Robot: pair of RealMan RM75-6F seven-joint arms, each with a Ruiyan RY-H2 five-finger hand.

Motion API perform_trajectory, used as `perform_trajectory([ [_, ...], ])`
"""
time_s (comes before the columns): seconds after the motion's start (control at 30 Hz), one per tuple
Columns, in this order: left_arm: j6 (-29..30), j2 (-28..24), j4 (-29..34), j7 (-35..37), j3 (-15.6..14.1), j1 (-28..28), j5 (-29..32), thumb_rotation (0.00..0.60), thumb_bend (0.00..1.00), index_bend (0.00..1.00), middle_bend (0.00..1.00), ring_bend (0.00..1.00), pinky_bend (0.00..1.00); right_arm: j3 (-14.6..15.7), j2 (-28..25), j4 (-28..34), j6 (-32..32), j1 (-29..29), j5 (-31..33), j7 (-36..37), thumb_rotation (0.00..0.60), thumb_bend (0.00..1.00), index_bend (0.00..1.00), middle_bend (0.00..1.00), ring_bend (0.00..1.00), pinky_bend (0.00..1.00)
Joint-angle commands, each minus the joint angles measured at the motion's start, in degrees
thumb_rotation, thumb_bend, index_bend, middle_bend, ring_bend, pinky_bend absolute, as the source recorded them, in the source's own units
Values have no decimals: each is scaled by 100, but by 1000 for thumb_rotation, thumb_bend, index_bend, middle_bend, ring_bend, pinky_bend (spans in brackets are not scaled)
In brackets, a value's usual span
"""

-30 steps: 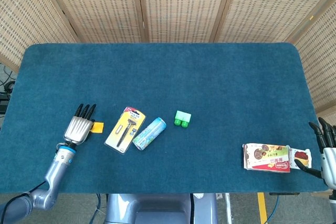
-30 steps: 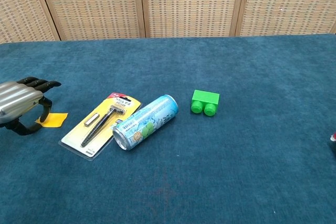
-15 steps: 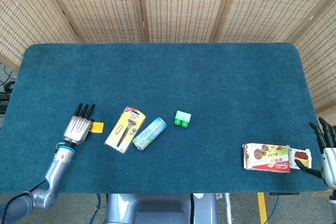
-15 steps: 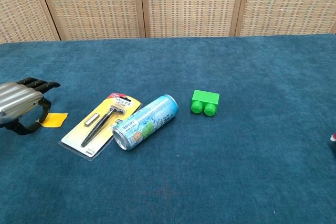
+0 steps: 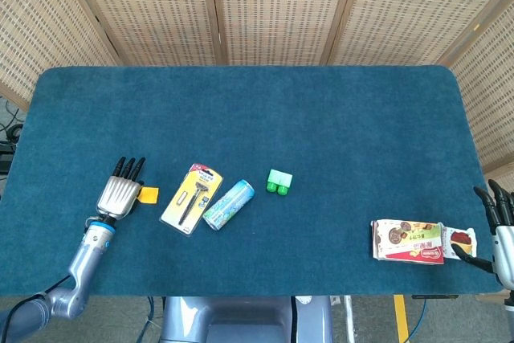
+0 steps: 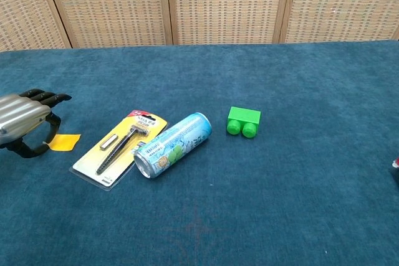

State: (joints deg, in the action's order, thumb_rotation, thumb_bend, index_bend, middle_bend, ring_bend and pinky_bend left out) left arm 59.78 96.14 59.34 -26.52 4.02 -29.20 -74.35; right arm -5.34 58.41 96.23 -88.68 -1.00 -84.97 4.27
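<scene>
My left hand (image 5: pixel 120 191) (image 6: pixel 25 118) hovers over the table's left side, fingers spread and holding nothing. A small yellow tag (image 5: pixel 148 194) (image 6: pixel 65 142) lies just right of it. Further right lie a packaged razor (image 5: pixel 191 198) (image 6: pixel 119 147), a blue-green can (image 5: pixel 228 204) (image 6: pixel 173 144) on its side, and a green block (image 5: pixel 279 182) (image 6: pixel 243 121). My right hand (image 5: pixel 501 226) is at the table's right edge, fingers apart and empty, beside a snack packet (image 5: pixel 422 242). The chest view shows only a sliver of that hand at its right border.
The blue cloth-covered table (image 5: pixel 257 110) spreads wide behind the objects. Woven screen panels (image 5: pixel 273 6) stand behind the far edge. The snack packet lies close to the front right corner.
My left hand has drawn slightly left and away from the yellow tag. Nothing else has moved.
</scene>
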Motion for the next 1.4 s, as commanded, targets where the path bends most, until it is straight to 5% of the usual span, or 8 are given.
perform_trajectory([
  [0.03,-3,-1,16,-17,10,-16,-1,600,392,579,0,0,0,-1,0,-1,-1,1,2,2,600,156,93,0,0,0],
  [1.4,522,-107,1272,-482,397,-413,-171,600,383,598,0,0,0,-21,-35,-32,-2,21,45,130,600,156,92,0,0,0],
])
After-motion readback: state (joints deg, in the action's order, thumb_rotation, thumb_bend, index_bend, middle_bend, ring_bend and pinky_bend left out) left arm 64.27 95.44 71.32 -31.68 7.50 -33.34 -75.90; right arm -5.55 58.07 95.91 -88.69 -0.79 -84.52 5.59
